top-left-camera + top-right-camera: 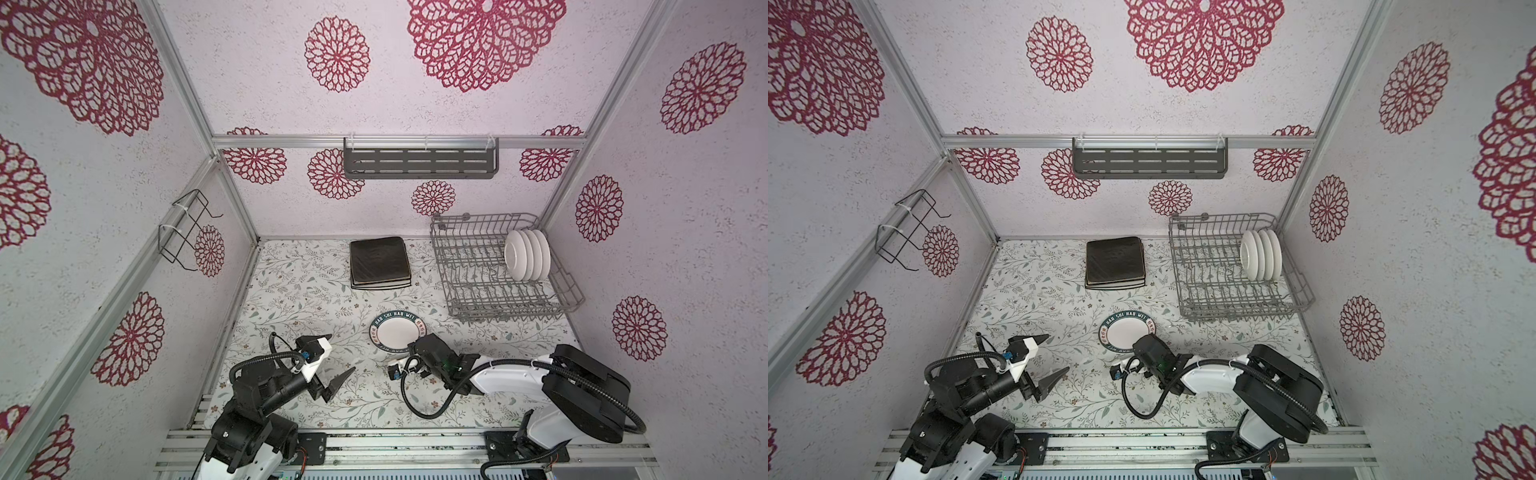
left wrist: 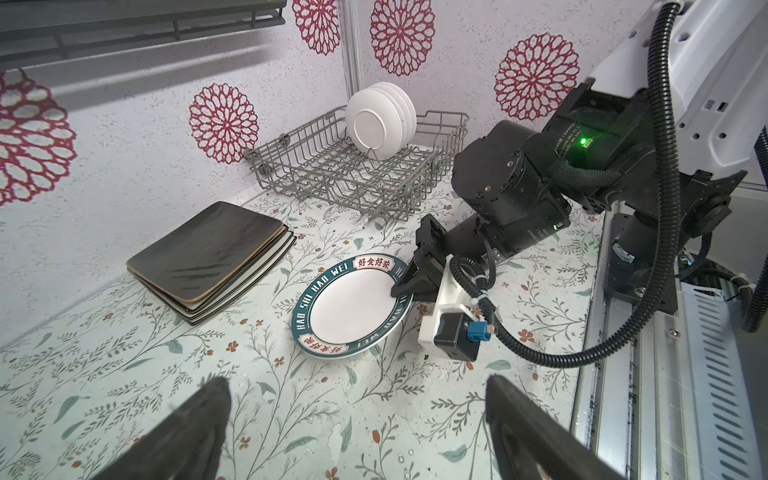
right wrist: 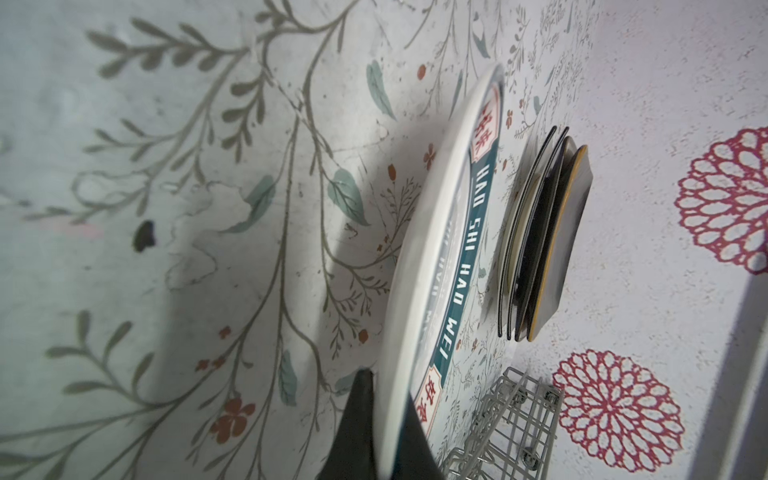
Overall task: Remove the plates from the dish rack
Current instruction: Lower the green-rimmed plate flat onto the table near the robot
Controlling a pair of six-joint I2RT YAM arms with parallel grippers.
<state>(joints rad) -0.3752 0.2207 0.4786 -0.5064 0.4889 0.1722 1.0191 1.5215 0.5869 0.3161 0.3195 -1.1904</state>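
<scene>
**Caution: Plate Slip or Drop at Set-Down**

The right tool (image 2: 401, 291) is pinched on the rim of the printed plate (image 2: 353, 307). The plate is held tilted, low over the table (image 2: 124, 395), near the stack of square plates (image 2: 208, 253) and well outside the dish rack (image 2: 440, 124). Only a narrow strip of glazed rim is gripped, so slip or rotation between the jaws is to be expected under any quick swing. If the plate is released before it lies flat, a drop and chipping are likely. Four white plates (image 2: 380, 120) stand upright in the rack and could be toppled by a careless reach. The left tool (image 1: 341, 352) is spread wide and holds nothing.
</scene>
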